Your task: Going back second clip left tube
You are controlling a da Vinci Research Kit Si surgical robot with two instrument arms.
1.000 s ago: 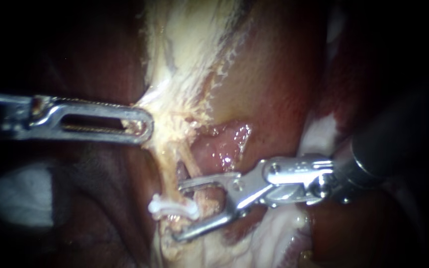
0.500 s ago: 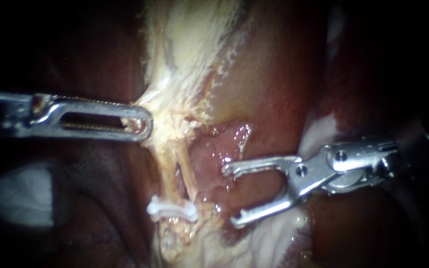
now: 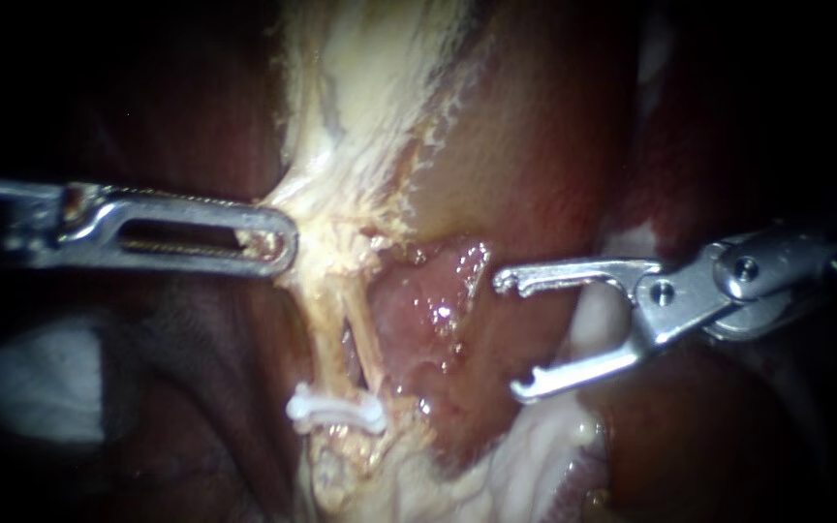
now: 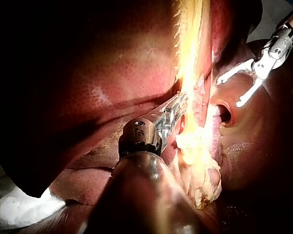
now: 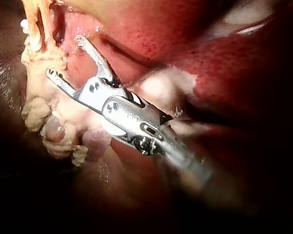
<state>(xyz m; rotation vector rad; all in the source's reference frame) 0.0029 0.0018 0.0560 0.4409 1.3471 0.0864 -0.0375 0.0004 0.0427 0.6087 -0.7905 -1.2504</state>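
One clip [image 3: 338,408] on tube [image 3: 326,339], apart from right instrument [image 3: 523,336], claw gaping, empty; left instrument [image 3: 278,242] claw clamps pale tissue [image 3: 341,194].

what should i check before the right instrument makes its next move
1. Right instrument jaws open and empty: ok.
2. Right jaws apart from the tubes: ok.
3. White clip sits across the tubes: ok.
4. Clip fully latched: cannot tell.
5. Left instrument jaws shut on the pale tissue: ok.
6. New clip loaded in the right jaws: not ok, none shows.
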